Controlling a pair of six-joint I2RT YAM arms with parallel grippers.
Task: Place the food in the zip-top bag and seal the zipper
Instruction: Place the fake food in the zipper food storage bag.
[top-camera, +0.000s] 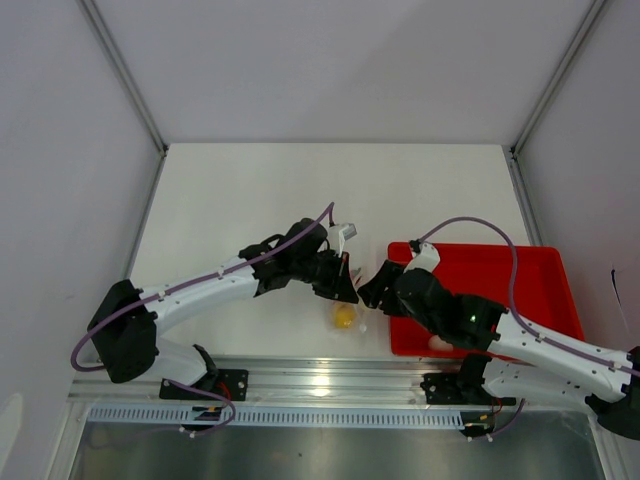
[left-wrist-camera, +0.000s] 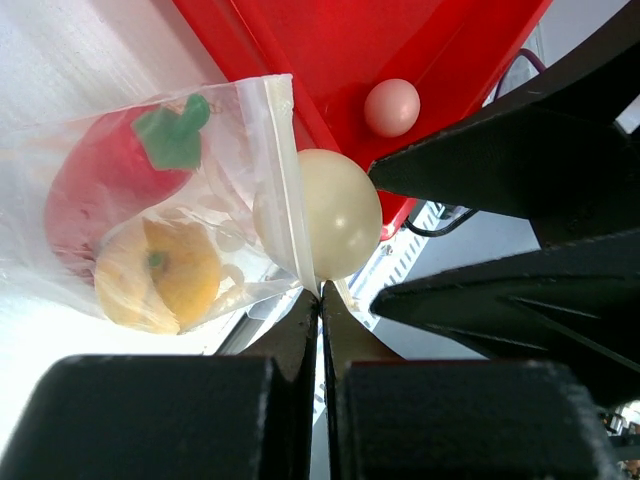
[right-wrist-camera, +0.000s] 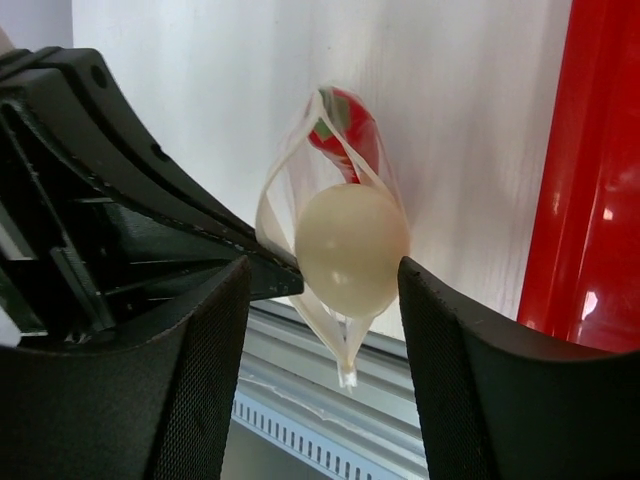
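Top view: left gripper (top-camera: 343, 283) and right gripper (top-camera: 372, 290) tip to tip, just left of red tray (top-camera: 520, 265); yellow-orange ball (top-camera: 343, 317) just nearside of them. Left wrist: left jaws together, pinching mouth edge of zip-top bag (left-wrist-camera: 120, 230); cream egg (left-wrist-camera: 335, 210) lodged in mouth, ball and red pepper (left-wrist-camera: 105, 180) deeper. Right wrist: right jaws apart, straddling egg, not gripping it; bag interior lies straight beyond egg, with red pepper in the way.

White table (top-camera: 300, 190), red tray (top-camera: 540, 262) on right

Clear zip-top bag (left-wrist-camera: 240, 150) holding a red pepper-like piece (left-wrist-camera: 95, 185) and a yellow-orange ball (left-wrist-camera: 160, 275), cream ball (left-wrist-camera: 345, 215) at its mouth, left gripper (left-wrist-camera: 320, 300) pinching the bag's edge, pinkish egg (left-wrist-camera: 391, 107) in the red tray (left-wrist-camera: 320, 45) behind.
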